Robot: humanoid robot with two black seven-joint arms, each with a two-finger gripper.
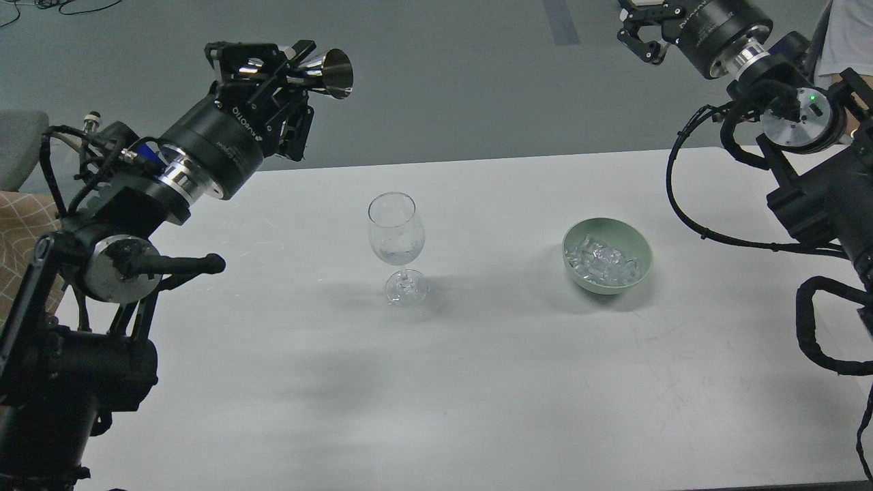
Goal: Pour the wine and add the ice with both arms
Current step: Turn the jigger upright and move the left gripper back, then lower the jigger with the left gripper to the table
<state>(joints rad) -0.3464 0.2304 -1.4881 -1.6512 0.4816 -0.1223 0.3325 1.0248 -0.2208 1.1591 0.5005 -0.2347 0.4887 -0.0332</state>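
A clear stemmed wine glass [396,239] stands upright at the middle of the white table [436,382], with a little colourless wine [396,255] low in its bowl. A pale green bowl [635,240] to its right holds several clear ice cubes [601,263]. My left gripper [290,65] is shut on a small shiny metal jigger cup [328,70], held high, up and left of the glass, its mouth facing right. My right gripper [638,31] is raised at the top right, far above the bowl, cut by the frame edge.
A chair with a checked cushion [17,232] stands at the left edge beyond the table. A person in a white shirt [846,34] is at the top right corner. Grey floor lies behind the table.
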